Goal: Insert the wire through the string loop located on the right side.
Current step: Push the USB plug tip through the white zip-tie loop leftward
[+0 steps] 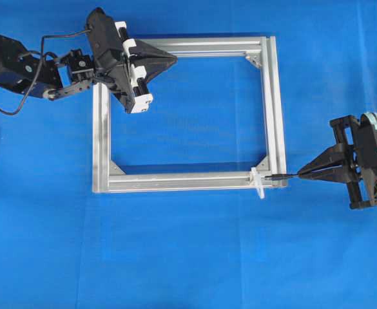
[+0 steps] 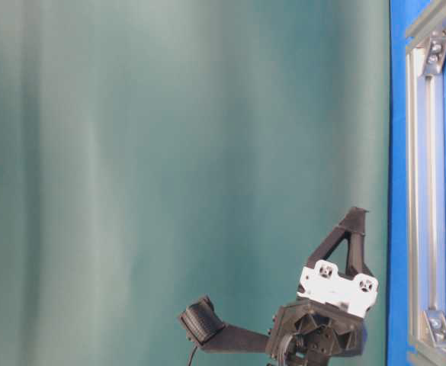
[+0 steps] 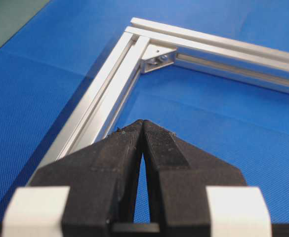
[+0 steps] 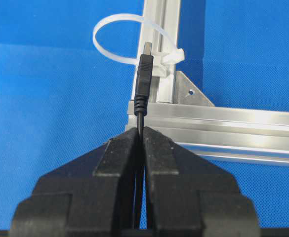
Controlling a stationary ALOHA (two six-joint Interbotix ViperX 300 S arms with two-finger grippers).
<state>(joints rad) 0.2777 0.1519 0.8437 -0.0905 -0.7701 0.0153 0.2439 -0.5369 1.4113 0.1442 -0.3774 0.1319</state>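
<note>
My right gripper [image 1: 299, 174] [image 4: 142, 131] is shut on the black wire [image 4: 141, 116], pinching it just behind the plug. The plug [image 4: 144, 74] [image 1: 280, 175] sticks out ahead of the fingertips, over the lower right corner of the silver frame [image 1: 276, 109]. The string loop [image 4: 95, 38] [image 1: 258, 182] is a white tie fastened to the frame's bottom rail near that corner, and the plug tip is short of it, not inside it. My left gripper [image 1: 174, 59] [image 3: 142, 123] is shut with nothing in it, above the frame's top rail near the upper left.
Silver corner brackets [image 4: 191, 92] [image 3: 159, 57] sit inside the frame's corners. The frame [image 2: 428, 191] lies flat on a blue mat [image 1: 188, 257]. The left arm's black cables [image 1: 1, 109] trail at the far left.
</note>
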